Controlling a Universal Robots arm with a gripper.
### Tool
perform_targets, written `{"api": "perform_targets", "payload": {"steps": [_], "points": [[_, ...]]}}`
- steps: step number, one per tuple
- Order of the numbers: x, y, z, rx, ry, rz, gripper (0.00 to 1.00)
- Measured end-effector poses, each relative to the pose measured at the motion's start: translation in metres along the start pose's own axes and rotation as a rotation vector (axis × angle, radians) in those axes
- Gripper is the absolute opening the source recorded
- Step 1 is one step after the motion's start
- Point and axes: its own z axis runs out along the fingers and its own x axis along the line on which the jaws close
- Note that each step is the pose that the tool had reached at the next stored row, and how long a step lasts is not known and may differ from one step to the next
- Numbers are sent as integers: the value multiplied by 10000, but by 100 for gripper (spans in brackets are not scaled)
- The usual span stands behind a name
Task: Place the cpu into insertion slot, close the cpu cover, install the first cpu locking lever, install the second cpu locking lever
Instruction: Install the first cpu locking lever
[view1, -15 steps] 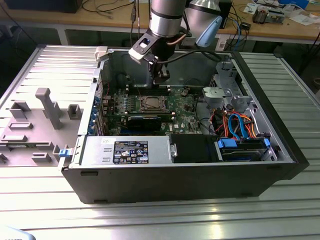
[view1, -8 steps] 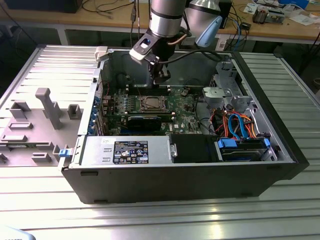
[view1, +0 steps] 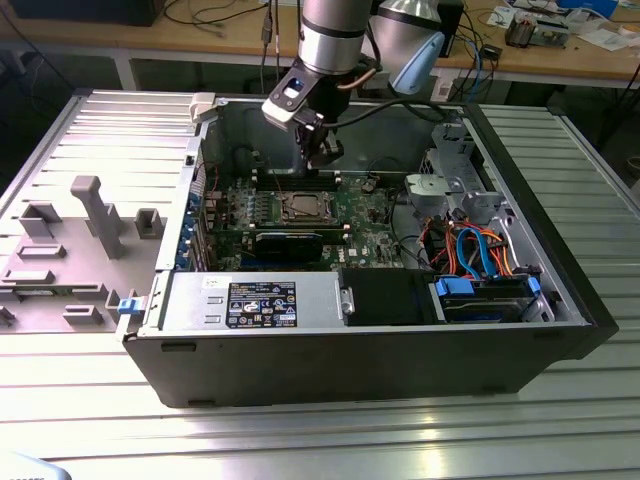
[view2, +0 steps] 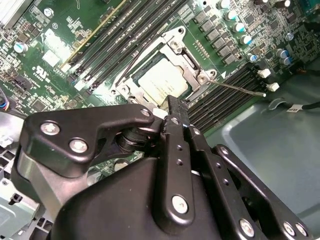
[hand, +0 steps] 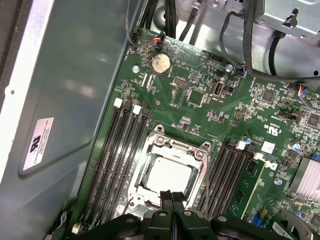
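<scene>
Gripper, fingers pressed together on nothing, hovers over the insertion slot at the exterior view's centre, where the cpu sits under the lowered cpu cover, probably shut to push the loose locking lever.

My end effector is matte black with silver screw heads. The cpu has a pale silvery face, framed by the silvery cover. The circuit board is green, striped with black memory slots. Orange and blue cables lie in the black computer case. The table is silver and ribbed.
</scene>
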Motion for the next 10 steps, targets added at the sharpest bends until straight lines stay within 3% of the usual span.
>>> {"api": "perform_targets", "payload": {"steps": [10], "points": [[0, 0, 0, -1, -45, -518, 11]]}}
